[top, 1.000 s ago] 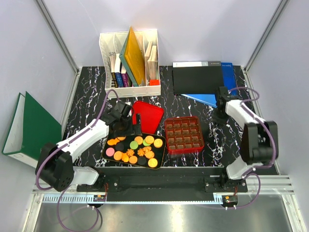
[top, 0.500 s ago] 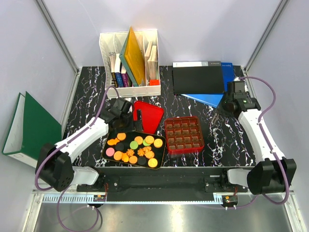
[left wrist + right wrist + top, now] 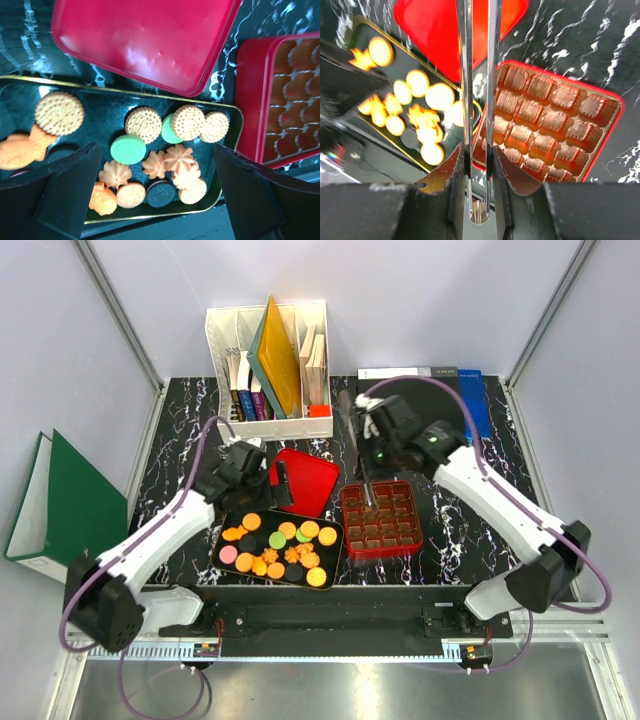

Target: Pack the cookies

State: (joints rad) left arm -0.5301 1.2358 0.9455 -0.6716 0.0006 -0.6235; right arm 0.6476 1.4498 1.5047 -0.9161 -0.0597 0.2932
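Cookies (image 3: 278, 544) are laid flat, faces up, in a black gold-rimmed tray (image 3: 95, 107) at the near left of the surface. They're mostly discs and flowers, so no long axis can be picked out. The tray itself is stretched left to right. Patterns are stamped on the pale ones, but no words can be made out.

The left gripper (image 3: 263, 496) is held just above the tray, jaws spread wide. The right gripper (image 3: 479, 165) has its jaws pinched on metal tweezers (image 3: 466, 75). The 2 prongs are pointed down at the back left cells of the red tin (image 3: 344, 525), just right of the tray.
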